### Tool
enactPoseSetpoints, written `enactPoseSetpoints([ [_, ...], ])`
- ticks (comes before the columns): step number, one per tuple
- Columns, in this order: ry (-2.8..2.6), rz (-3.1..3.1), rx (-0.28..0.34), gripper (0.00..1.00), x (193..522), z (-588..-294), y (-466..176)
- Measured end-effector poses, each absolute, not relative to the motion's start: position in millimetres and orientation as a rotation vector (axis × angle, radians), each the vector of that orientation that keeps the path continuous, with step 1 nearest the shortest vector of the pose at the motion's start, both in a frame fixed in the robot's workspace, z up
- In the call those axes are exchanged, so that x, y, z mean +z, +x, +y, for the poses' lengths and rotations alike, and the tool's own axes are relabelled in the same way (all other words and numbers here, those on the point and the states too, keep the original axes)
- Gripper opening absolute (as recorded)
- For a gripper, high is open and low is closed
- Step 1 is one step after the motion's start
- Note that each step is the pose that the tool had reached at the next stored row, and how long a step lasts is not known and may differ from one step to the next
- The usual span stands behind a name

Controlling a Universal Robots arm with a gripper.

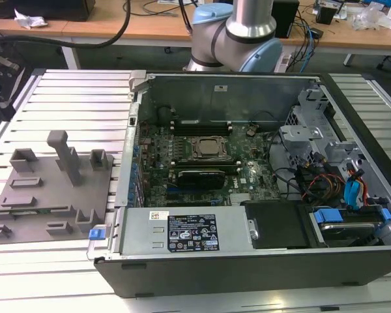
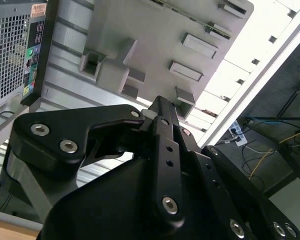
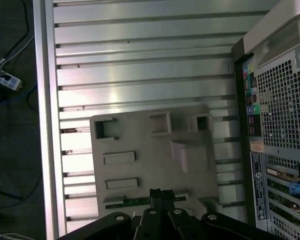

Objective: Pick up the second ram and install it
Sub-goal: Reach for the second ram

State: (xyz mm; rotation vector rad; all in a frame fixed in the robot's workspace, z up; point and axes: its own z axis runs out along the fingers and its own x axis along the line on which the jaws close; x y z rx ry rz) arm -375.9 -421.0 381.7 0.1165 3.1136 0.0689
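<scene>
The second ram (image 3: 132, 202) is a thin green stick lying in a slot of the grey plastic tray (image 3: 140, 135). In the first wrist view my gripper (image 3: 160, 193) hangs above the tray, its tips across the stick's middle in the picture. The fingers look pressed together with nothing between them. In the second wrist view the gripper (image 2: 160, 102) points down at the tray (image 2: 155, 40), and the ram's green edge (image 2: 187, 14) shows along the tray's far side. In the exterior view the ram (image 1: 38, 210) is a dark strip near the tray's front.
The open computer case (image 1: 247, 169) lies at the exterior view's right of the tray, with the motherboard (image 1: 208, 160), cables and drive bays inside. The arm's base (image 1: 238, 32) stands behind the case. Both rest on a ribbed aluminium table (image 3: 140, 55). A tall post (image 1: 64, 153) rises from the tray.
</scene>
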Motion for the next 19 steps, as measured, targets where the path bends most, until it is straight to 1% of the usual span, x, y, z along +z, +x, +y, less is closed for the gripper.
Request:
enactPoseSetpoints([
  [9,0.117,3.114,0.069,0.11,379,-443,-383],
  [19,0.117,3.114,0.069,0.11,377,-461,-389],
])
